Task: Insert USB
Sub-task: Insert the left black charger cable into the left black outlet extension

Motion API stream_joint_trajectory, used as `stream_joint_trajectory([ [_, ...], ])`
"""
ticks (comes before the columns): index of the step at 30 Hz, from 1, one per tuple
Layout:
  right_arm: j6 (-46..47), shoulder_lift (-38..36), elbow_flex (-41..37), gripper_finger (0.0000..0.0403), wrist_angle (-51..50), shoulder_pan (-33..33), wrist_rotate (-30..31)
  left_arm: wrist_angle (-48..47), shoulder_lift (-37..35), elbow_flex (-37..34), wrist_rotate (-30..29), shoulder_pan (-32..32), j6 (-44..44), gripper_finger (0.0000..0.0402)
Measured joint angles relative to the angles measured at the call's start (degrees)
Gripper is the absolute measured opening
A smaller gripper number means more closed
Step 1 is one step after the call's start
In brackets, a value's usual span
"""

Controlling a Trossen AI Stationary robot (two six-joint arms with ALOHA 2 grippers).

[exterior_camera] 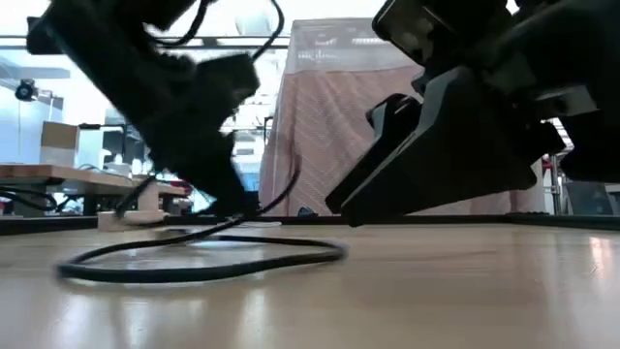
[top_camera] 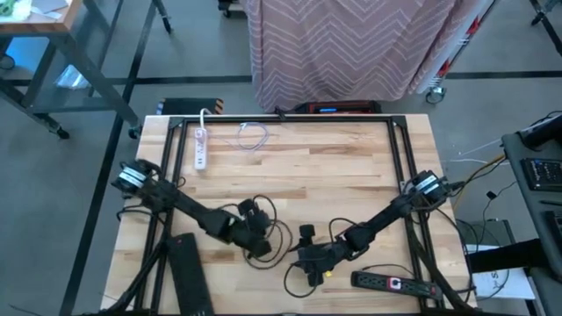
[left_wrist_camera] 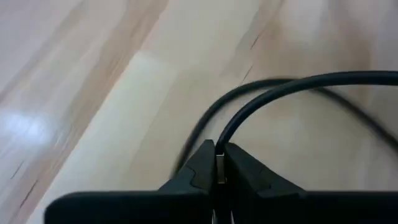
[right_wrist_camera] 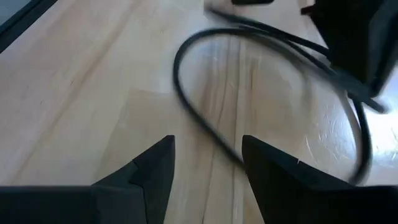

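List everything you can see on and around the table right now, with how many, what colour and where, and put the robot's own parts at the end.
Table: one, light wood with a black frame, centre of the high view.
Black cable: one, black, looped on the near middle of the table, between the two arms.
White power strip: one, white, far left of the table.
White cable: one, thin, loosely coiled at the far edge.
Black power strip: one, black, near right edge.
Black bar: one, black, near left edge.
Patterned cloth: one, pink zigzag, behind the table.
Left hand: one, dark, shut on the black cable.
Right hand: one, dark, fingers apart over the cable loop.
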Motion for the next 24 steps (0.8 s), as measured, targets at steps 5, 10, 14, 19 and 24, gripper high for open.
stream_joint_trajectory([
  [5, -4.0, -5.9, 1.0, 0.0174, -9.0, 1.0, 1.2, -0.2, -4.5, -0.1, -3.0, 0.5, 4.3, 0.0004],
  [10, -9.9, -15.1, 2.1, 0.0172, -20.1, 3.2, 10.8, 4.4, -8.4, -0.5, -7.1, -0.9, 10.0, 0.0002],
  [14, -12.3, -20.3, 2.0, 0.0166, -20.2, 2.8, 12.2, 14.7, -10.9, -1.7, -8.9, -1.0, 17.4, 0.0002],
  [19, -14.6, -21.7, 1.8, 0.0158, -20.5, 1.1, 12.5, 26.2, -14.4, -4.6, -8.6, -1.1, 24.8, 0.0002],
  [24, -7.8, -20.0, 0.7, 0.0153, -22.2, -2.4, 12.6, 25.9, -18.0, -8.7, -8.6, -1.6, 23.7, 0.0002],
])
